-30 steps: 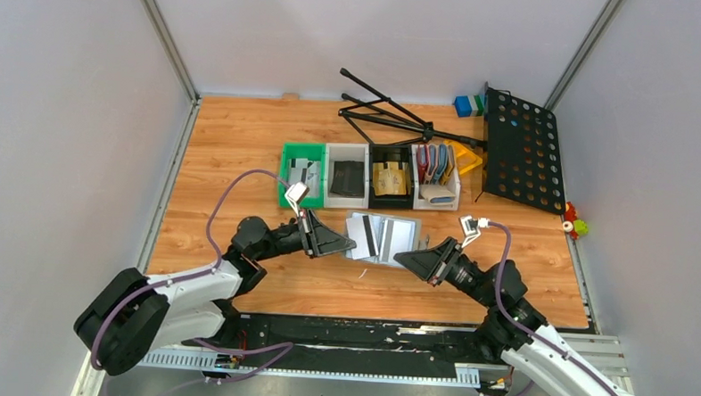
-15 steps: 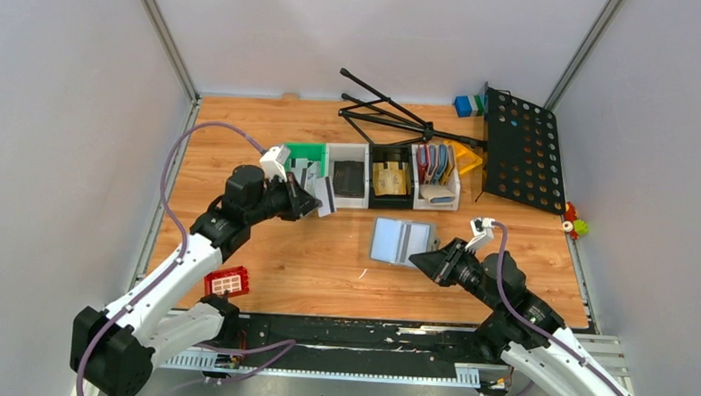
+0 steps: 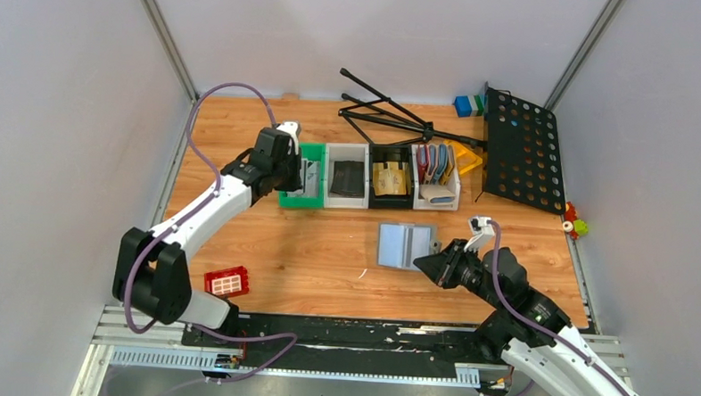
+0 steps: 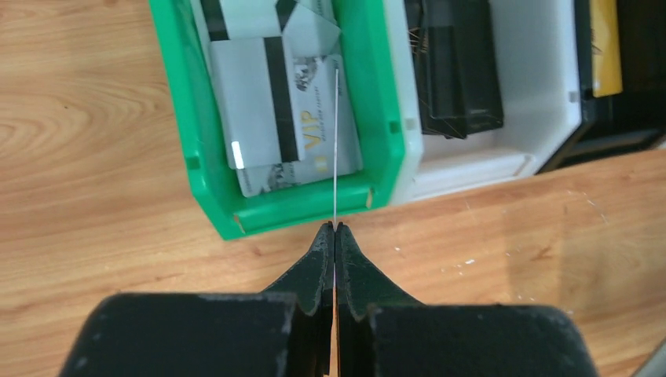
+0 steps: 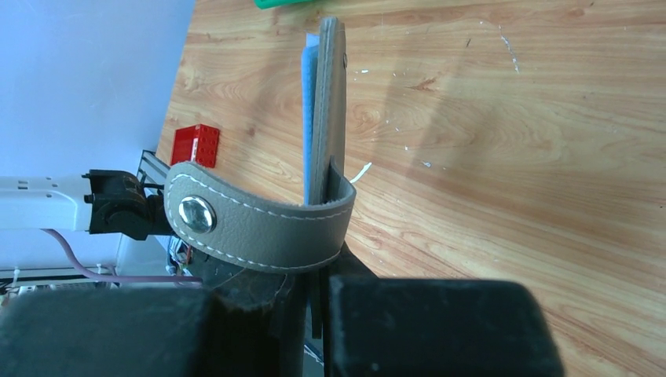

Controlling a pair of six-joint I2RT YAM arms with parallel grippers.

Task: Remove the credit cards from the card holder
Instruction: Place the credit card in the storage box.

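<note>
With the left arm stretched far forward over the left side of the table and its wrist tipped down at the green bin, your left gripper is pinched fully closed on one credit card. The card shows edge-on as a thin line over the bin's near wall. More credit cards lie flat inside the bin. The card holder sits mid-table. Its near edge is clamped by the right gripper, almost closed, arm bent low. The right wrist view gives the holder edge-on only, with the strap curled across the fingertips. Pockets unreadable; can't tell if it's touching the wood.
</note>
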